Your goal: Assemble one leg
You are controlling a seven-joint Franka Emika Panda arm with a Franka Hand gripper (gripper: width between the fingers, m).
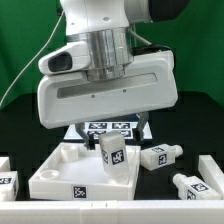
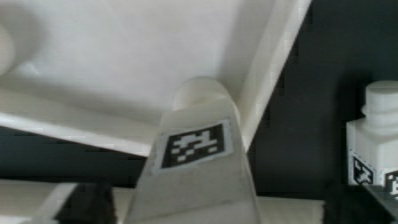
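Note:
My gripper [image 1: 111,141] is closing on a leg [image 1: 112,153], a stubby white post with a black-and-white tag. It is a little tilted over the near right corner of the white tabletop piece [image 1: 62,171]. In the wrist view the leg [image 2: 199,150] runs out from between my jaws [image 2: 196,212] toward the tabletop's raised rim [image 2: 267,70]. I cannot tell whether its far end touches the tabletop. My fingers show below the hand, one on each side of the leg.
Two more legs lie on the dark table at the exterior view's right [image 1: 160,155] [image 1: 196,183]; one shows in the wrist view [image 2: 370,140]. Another leg [image 1: 7,183] lies at the left edge. The marker board [image 1: 110,127] lies behind the tabletop.

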